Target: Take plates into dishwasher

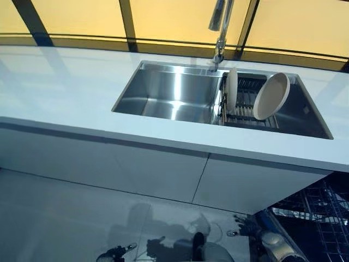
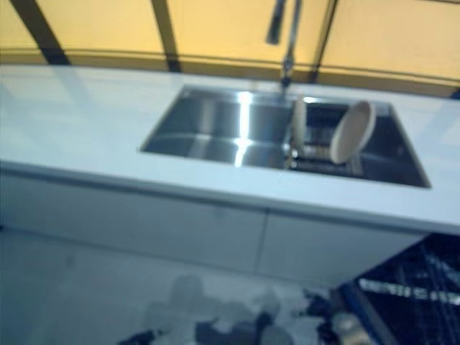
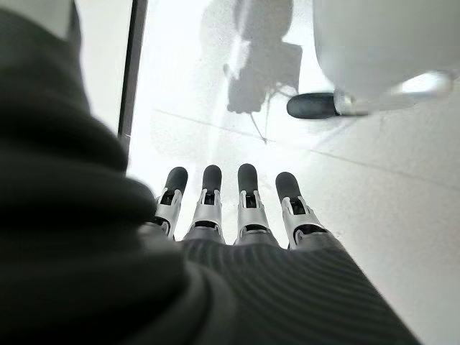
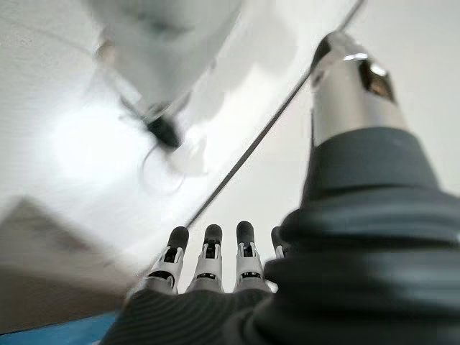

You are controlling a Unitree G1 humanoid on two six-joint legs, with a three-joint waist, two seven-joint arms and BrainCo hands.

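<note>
Two plates (image 1: 271, 96), on edge in the rack (image 1: 248, 112) at the sink's (image 1: 163, 93) right end. Left hand (image 3: 237, 208) and right hand (image 4: 208, 262): fingers straight, empty, down near the floor (image 1: 65, 218).

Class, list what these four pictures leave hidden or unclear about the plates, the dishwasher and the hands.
- Cream round plates in the metal sink rack: the count behind the edge-on plate is hidden.
- Dark wire dishwasher rack: cut off at the eye views' lower right corner.
- Left hand, right hand: straight fingers, holding nothing.
</note>
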